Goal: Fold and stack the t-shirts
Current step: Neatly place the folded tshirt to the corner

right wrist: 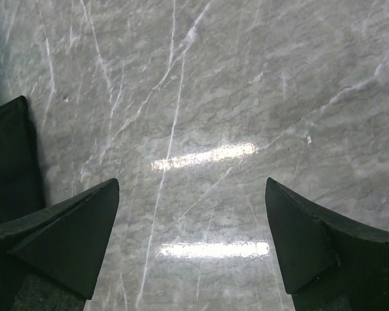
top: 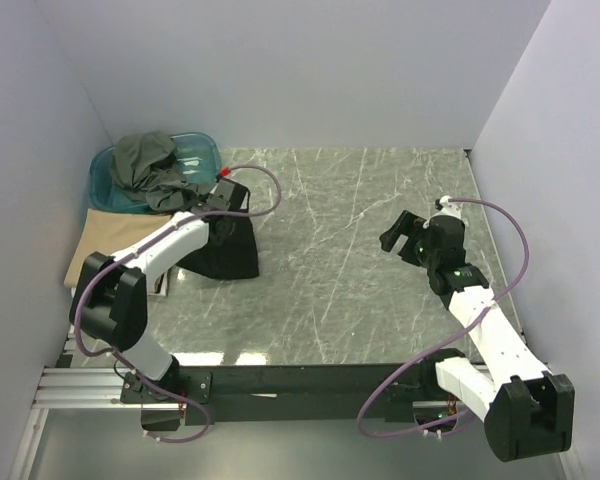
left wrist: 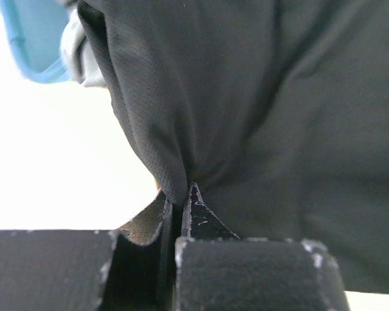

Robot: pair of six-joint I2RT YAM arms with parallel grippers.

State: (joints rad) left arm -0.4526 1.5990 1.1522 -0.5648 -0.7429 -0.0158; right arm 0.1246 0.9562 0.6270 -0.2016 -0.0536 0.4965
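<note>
Two pincers, one busy. The left pincer (left wrist: 180,204) is clamped tight on a small pinch of the black t-shirt (left wrist: 279,116). Cloth bunches between its fingers (left wrist: 193,214), and the rest drapes below it and looks to rest on the table (right wrist: 214,97).

The right pincer (right wrist: 191,184) is spread wide, holds nothing and hovers over bare table. The black shirt's edge shows just off its left finger.

Just beyond the left pincer sits the teal tub (top: 202,150), with the grey-olive t-shirt (top: 145,160) heaped in it. I cannot tell whether that shirt touches the black one. The tan t-shirt (top: 98,235) lies flat, outward of the left pincer and under that arm.

Step looks like carrying the folded black shirt over to stack it with the tan one.
- Move away from the right pincer's side, toward the tan shirt, low and slow, so the cloth slides flat instead of rolling.
- The pinch is small and may slip.
- The right pincer should stay clear while the left one places the shirt.
- Watch that the grey-olive shirt is not dragged along.
</note>
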